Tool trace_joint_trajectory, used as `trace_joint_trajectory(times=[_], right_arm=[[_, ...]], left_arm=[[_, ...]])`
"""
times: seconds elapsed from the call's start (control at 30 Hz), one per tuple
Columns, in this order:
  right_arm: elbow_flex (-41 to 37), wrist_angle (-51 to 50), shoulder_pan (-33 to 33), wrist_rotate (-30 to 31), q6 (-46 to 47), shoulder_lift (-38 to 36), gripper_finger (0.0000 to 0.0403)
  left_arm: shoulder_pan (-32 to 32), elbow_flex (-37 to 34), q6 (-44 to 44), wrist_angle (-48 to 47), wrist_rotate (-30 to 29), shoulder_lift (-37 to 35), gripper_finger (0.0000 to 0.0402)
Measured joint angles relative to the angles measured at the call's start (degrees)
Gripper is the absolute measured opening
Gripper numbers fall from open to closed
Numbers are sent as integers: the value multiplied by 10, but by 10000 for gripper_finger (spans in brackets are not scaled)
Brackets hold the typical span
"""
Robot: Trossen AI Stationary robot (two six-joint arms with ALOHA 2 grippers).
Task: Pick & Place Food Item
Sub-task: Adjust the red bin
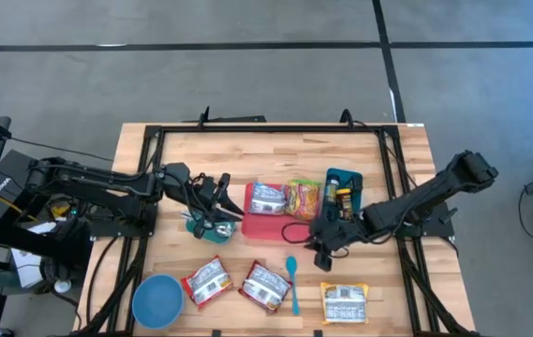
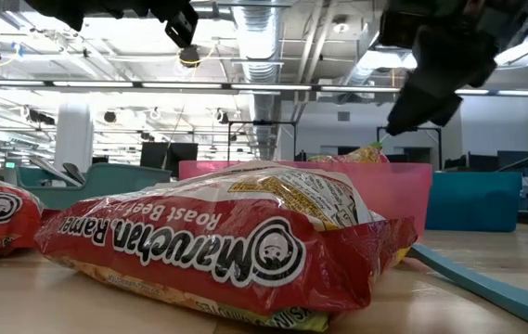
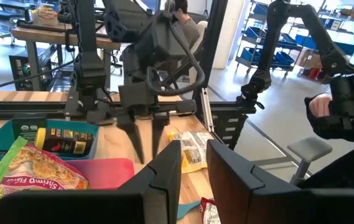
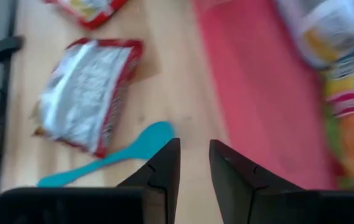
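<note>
— Wooden table [image 1: 388, 168], black frame round it. What sits farthest left?

— At the front left, a blue bowl [image 1: 156, 300]. Just right of it lie two red ramen packets, one [image 1: 206, 281] beside the bowl and another [image 1: 265, 285] next to that. The second fills the low view [image 2: 217, 243], where its label reads as Maruchan Ramen, roast beef.

— And the left arm?

— It reaches in from the left edge. The left gripper [image 1: 221, 200] hovers above a small teal cup [image 1: 206, 227], close to the left side of the pink tray [image 1: 266, 227]. Its fingers [image 3: 164, 177] stand a narrow gap apart with nothing between them.

— What is on the tray?

— A ramen packet with a silver face [image 1: 268, 197] and, touching it on the right, a yellow and orange noodle bag [image 1: 304, 197]. Right of the tray is a teal bin [image 1: 346, 188] holding a dark package.

— Further right?

— A teal spoon [image 1: 292, 279] lies in front of the tray, and a yellow packet [image 1: 344, 302] sits near the front edge. The right arm comes in from the right edge; the right gripper [image 1: 325, 245] is low over the bare wood between tray and spoon. Its fingers [image 4: 164, 168] are slightly parted and grip nothing.
</note>
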Motion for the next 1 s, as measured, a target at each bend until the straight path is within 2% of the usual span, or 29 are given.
trace_joint_trajectory(times=[0.17,0.33,0.43,0.6,0.73,1.0], right_arm=[[-33,68,2,-20,5,0,81],[-51,92,2,-31,30,5,81],[-52,110,5,-46,35,28,81],[-51,197,5,-76,31,93,81],[-45,199,0,-76,31,128,81],[-45,208,-9,-81,35,153,81]], left_arm=[[0,0,0,0,0,0,72],[0,0,0,0,0,0,72],[0,0,0,0,0,0,72],[0,0,0,0,0,0,72],[0,0,0,0,0,0,72],[0,0,0,0,0,0,72]])
